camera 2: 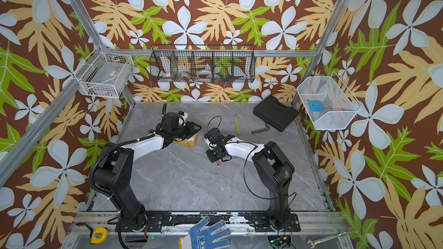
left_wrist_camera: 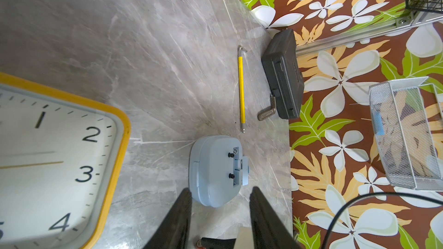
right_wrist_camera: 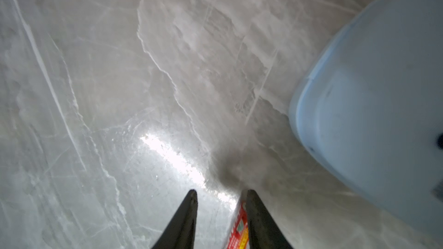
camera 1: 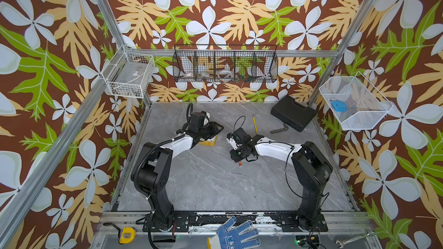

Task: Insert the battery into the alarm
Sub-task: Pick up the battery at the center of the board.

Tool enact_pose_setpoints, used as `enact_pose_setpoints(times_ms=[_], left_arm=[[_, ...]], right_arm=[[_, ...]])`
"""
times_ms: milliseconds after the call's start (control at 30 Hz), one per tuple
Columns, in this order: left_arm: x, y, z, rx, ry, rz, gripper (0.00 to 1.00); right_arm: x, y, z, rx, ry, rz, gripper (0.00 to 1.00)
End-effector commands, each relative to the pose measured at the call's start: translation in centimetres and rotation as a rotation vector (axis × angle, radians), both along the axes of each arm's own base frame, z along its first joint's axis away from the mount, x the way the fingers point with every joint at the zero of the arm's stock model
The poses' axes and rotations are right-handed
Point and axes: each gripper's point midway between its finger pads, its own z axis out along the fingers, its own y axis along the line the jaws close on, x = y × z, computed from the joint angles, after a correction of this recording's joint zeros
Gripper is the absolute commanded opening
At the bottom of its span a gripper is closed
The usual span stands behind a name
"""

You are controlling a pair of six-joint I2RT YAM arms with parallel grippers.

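Observation:
The alarm (left_wrist_camera: 213, 171) is a pale blue case lying back-up on the grey table, and it also shows in the right wrist view (right_wrist_camera: 374, 97) but is hidden under my right gripper in both top views (camera 1: 230, 140) (camera 2: 207, 141). My left gripper (left_wrist_camera: 220, 189) is open, and the alarm lies well beyond its fingertips, ungripped. The red and yellow battery (right_wrist_camera: 239, 228) lies between the fingers of my right gripper (right_wrist_camera: 220, 191), against one finger with a wide gap to the other. Its red tip (camera 1: 239, 163) pokes out under that gripper (camera 1: 237, 158), low over the table.
A yellow-framed wall clock (left_wrist_camera: 60, 159) lies face-up beside my left gripper. A yellow hex key (left_wrist_camera: 241, 87), a grey hex key (left_wrist_camera: 266, 113) and a black case (left_wrist_camera: 282, 75) lie toward the back right. Wire baskets (camera 1: 354, 103) hang on the walls.

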Motion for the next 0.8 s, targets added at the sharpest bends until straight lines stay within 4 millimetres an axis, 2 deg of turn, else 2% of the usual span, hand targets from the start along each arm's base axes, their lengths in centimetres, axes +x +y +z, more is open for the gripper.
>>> enact_pose_setpoints(times_ms=[0,433,767], left_arm=[[-0.2,0.1,0.1,0.004,-0.012,-0.001,0.42],[-0.5,0.1,-0.7,-0.005,0.009,-0.001,0.42],[-0.6,0.1,-1.1,-0.010,0.019,-0.002,0.42]], right_arm=[[-0.3,-1.2,-0.3,-0.043,0.004,-0.059,0.38],[-0.7,-1.7,0.6,-0.040,-0.042,-0.108,0.44],[-2.2,-2.7,-0.8,-0.070,0.003,-0.124,0.42]])
